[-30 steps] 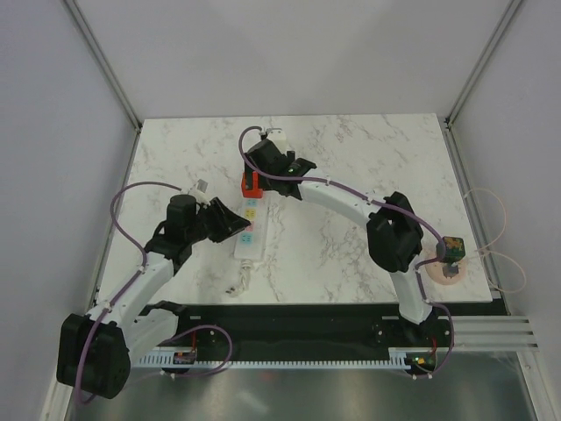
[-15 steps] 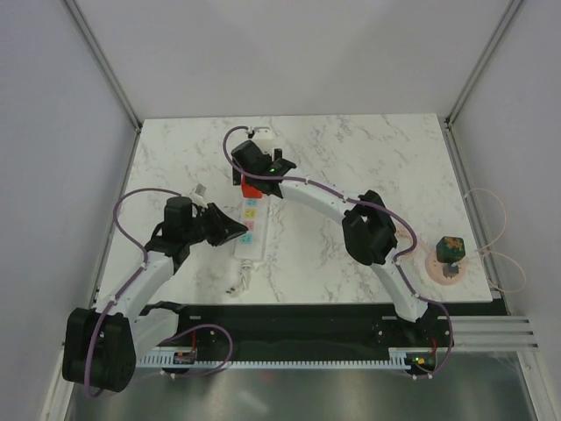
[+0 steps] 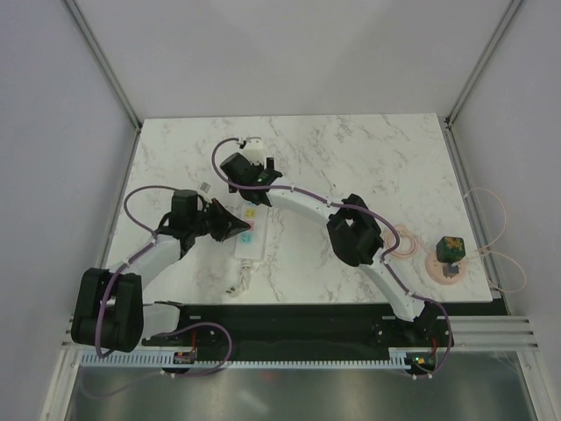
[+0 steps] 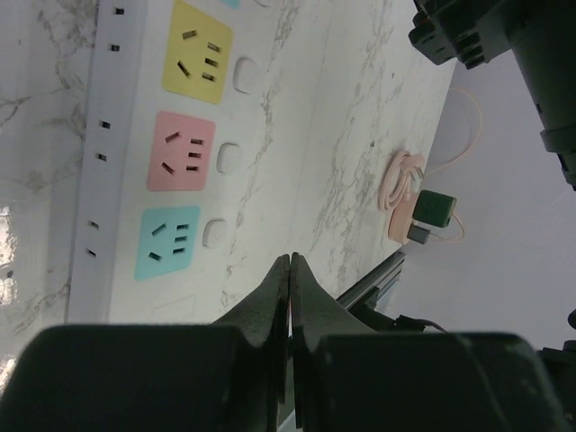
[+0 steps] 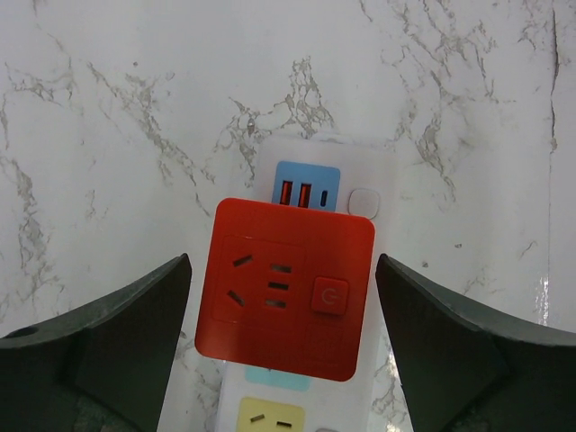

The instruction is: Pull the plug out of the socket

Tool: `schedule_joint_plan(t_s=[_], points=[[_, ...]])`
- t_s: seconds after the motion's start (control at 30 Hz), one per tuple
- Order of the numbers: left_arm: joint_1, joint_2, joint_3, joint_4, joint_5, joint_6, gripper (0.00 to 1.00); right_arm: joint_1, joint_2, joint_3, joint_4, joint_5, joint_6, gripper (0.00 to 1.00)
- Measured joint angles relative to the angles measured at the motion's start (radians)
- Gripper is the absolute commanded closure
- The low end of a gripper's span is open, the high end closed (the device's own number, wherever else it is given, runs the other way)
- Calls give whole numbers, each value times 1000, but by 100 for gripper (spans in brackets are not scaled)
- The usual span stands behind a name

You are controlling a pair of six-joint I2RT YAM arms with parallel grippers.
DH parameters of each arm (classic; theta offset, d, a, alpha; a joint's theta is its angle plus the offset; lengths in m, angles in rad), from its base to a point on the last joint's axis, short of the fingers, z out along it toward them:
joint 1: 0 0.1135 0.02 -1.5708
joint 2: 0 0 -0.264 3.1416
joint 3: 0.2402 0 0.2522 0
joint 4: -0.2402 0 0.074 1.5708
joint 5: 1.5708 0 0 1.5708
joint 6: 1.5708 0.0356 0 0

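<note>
Jaws of the left gripper, apart a second ago, are pressing together above the socket, left of the bench centre. Its wrist view is showing them meeting tip to tip. Right gripper jaws are standing apart, flanking the plug seated on the socket.

left hand closed, right hand moved over plug

In the right wrist view the plug hides its own prongs and the outlet beneath it, and the socket runs off the bottom edge. From above, the right gripper covers the socket's far end, and the plug there cannot be made out.
</note>
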Motion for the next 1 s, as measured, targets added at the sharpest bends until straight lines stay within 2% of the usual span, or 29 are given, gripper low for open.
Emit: schedule_joint_plan(t_s=[0.13,0.6,0.8,1.0], points=[[0,68,23,5,-4,5,98,0,13,8,0,26,3,13],[0,319,186,-13,-65,38,98,8,26,26,-5,66,21,29],[0,341,187,-34,-88,40,98,10,42,63,-42,72,35,34],[0,344,186,-43,-113,39,98,11,56,92,-70,76,47,46]])
